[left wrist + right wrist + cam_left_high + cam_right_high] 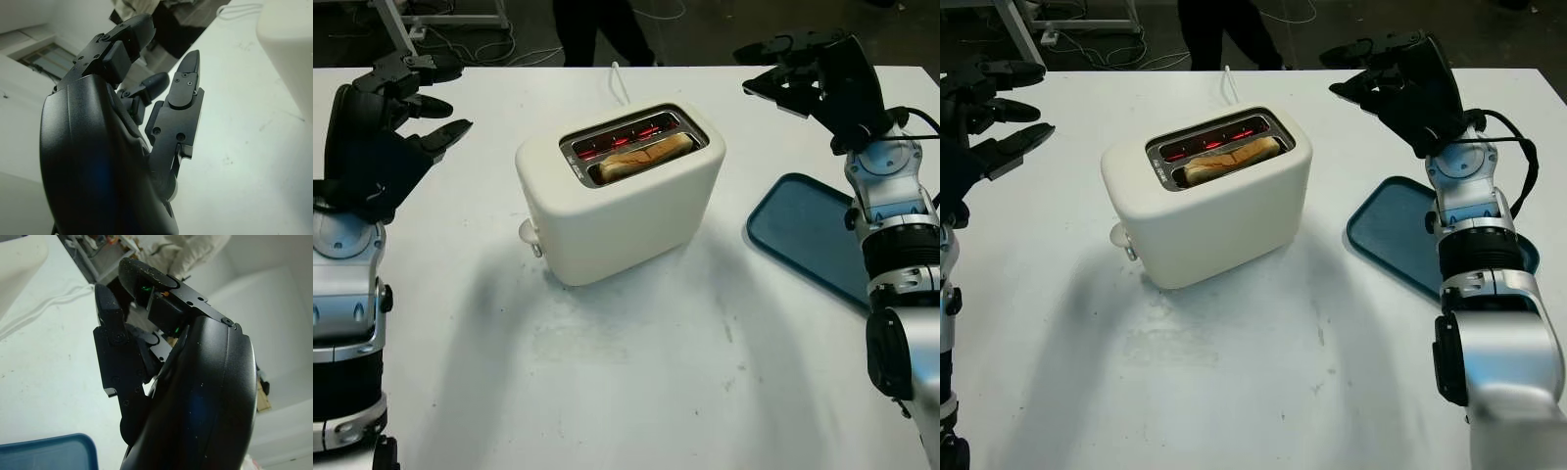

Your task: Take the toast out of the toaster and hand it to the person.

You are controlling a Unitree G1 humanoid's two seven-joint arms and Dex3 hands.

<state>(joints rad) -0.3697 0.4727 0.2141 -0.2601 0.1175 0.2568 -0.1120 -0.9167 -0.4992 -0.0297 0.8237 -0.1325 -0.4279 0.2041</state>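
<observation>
Left hand [396,113]: nearest your wrist camera; raised at the table's left side, well apart from the toaster, open and holding nothing. You have it flanking the appliance, which looks like a ready stance, not a reach.
Right hand [803,69]: raised at the far right, above the table near its back edge, open and carrying nothing. It mirrors the left, so either arm could go in.
Table [636,382]: white, bare in front of you; both arms come up from its near edge.
Toaster [622,191]: cream, two-slot, standing upright at the table's middle, turned at an angle to you. Its lever knob [527,233] faces the near left; its white cord [619,83] runs off toward the back.
Toast [641,157]: sits in the nearer slot, top edge just proud of the opening. The farther slot glows red, so judge the metal hot and take the bread by its crust only.
Tray [803,235]: blue, flat on the table beside your right forearm.
Person [597,29]: standing beyond the far edge, legs in dark clothing; that is where your hand-over must end.
Stage: toast not yet touched.
</observation>
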